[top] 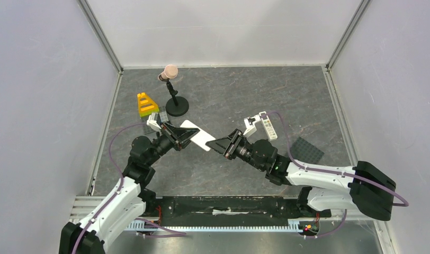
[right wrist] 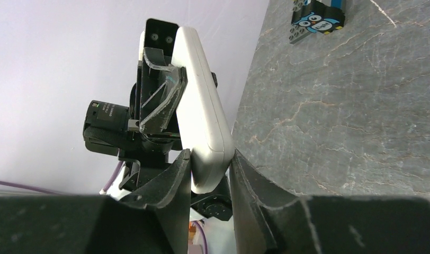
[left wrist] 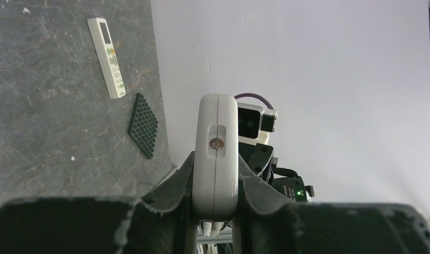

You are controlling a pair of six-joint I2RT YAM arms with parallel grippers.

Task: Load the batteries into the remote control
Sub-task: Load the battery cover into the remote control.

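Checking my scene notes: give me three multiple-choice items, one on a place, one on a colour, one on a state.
1. Where is the slimmer remote? A on the table; B in an end effector; C nowhere in view.
2. The studded plate is: A red; B dark grey; C white.
3. The remote control is: A flat on the table; B held aloft by the left end effector and right end effector; C standing alone.
Answers: 1 A, it lies flat there; 2 B, darker than the table; 3 B, both clamp its ends.
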